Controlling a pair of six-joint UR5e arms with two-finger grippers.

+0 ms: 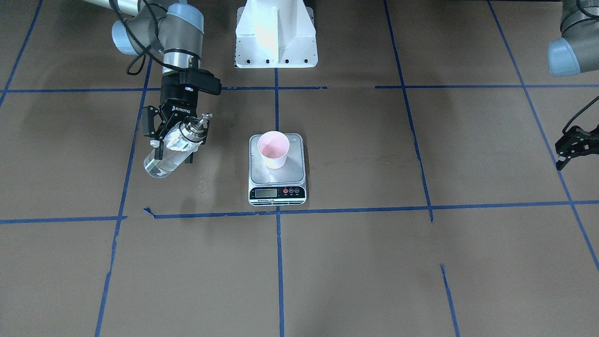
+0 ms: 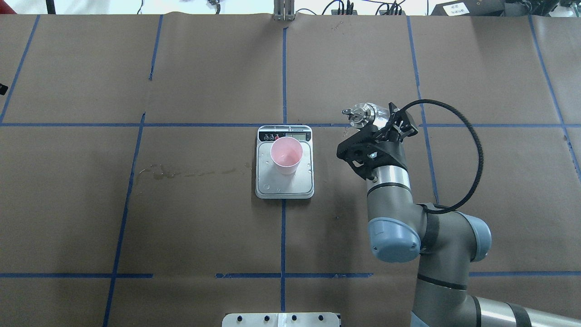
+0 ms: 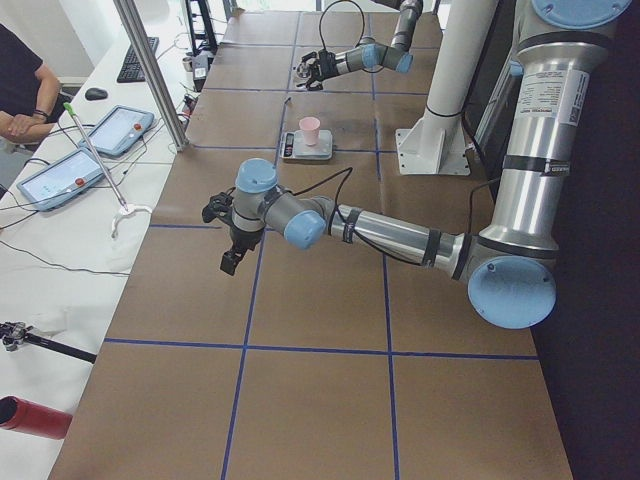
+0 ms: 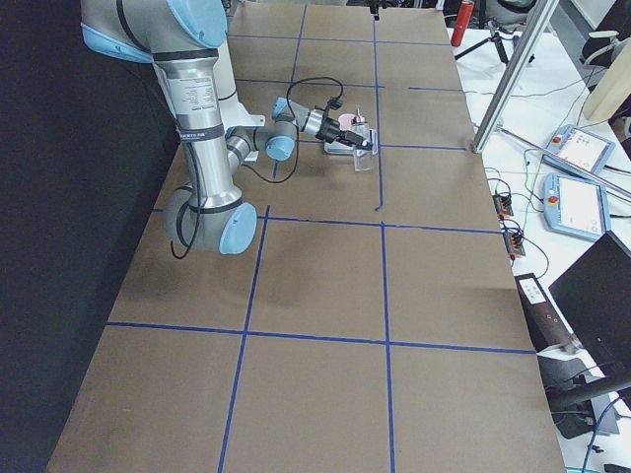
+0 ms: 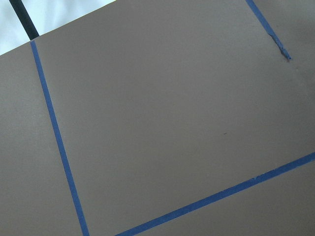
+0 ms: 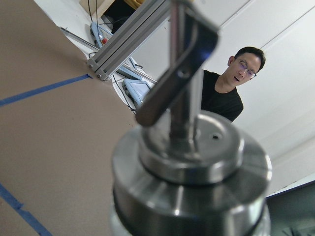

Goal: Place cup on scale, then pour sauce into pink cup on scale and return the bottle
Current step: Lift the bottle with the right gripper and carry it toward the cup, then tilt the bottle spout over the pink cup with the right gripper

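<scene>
The pale pink cup stands upright on the scale's steel platform, seen also from overhead as the cup on the scale. My right gripper is shut on the clear glass bottle and holds it tilted above the table, apart from the scale on the robot's right side. Its silver spout cap points toward the scale's side. The cap fills the right wrist view. My left gripper is open and empty, far off on the other side.
The white robot base stands behind the scale. A faint wet stain marks the brown paper on the scale's left. Blue tape lines cross the table. An operator and tablets are beyond the far edge.
</scene>
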